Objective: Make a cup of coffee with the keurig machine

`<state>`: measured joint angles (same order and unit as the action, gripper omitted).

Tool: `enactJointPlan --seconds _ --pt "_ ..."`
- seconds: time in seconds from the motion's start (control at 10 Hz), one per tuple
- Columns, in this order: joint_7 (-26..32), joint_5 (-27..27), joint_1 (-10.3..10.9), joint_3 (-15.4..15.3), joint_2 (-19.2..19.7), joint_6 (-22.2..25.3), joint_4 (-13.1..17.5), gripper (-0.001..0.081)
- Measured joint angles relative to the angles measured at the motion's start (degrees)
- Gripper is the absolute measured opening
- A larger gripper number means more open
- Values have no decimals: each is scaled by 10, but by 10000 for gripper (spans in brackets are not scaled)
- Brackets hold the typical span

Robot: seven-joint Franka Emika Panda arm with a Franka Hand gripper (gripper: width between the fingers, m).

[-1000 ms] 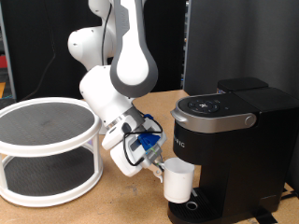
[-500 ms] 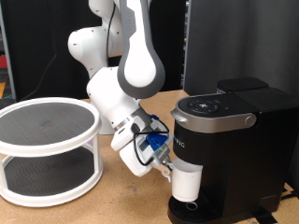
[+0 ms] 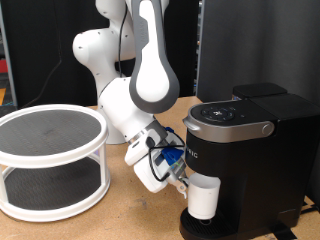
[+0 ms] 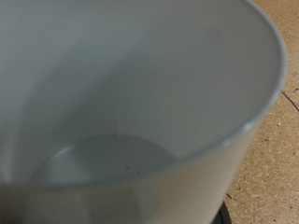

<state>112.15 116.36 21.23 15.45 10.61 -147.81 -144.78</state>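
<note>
**Mug's held under the spout**

Your gripper (image 3: 183, 183) is pinching the white mug (image 3: 204, 197) and has it just above the drip tray (image 3: 205, 226) of the black coffee machine (image 3: 245, 150). Your wrist view is basically all mug (image 4: 131, 103), looking empty inside. The white two-tier rack (image 3: 50, 160) stands well off at the exterior view's left.

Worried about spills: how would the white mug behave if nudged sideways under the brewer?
The mug looks like thin, matte plastic, so probably light and easily shifted. It is taller than it is wide, so it could tip as well as slide. The gripper at its side, under the keurig machine, should steady it.
</note>
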Motion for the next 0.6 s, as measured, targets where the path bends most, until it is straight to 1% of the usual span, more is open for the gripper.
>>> enactJointPlan --seconds 0.3,0.5,0.6 --pt "11 14 0 -7 6 0 1 76" --pt "16 17 0 -9 12 0 1 356" --pt "24 26 0 -9 13 1 1 356"
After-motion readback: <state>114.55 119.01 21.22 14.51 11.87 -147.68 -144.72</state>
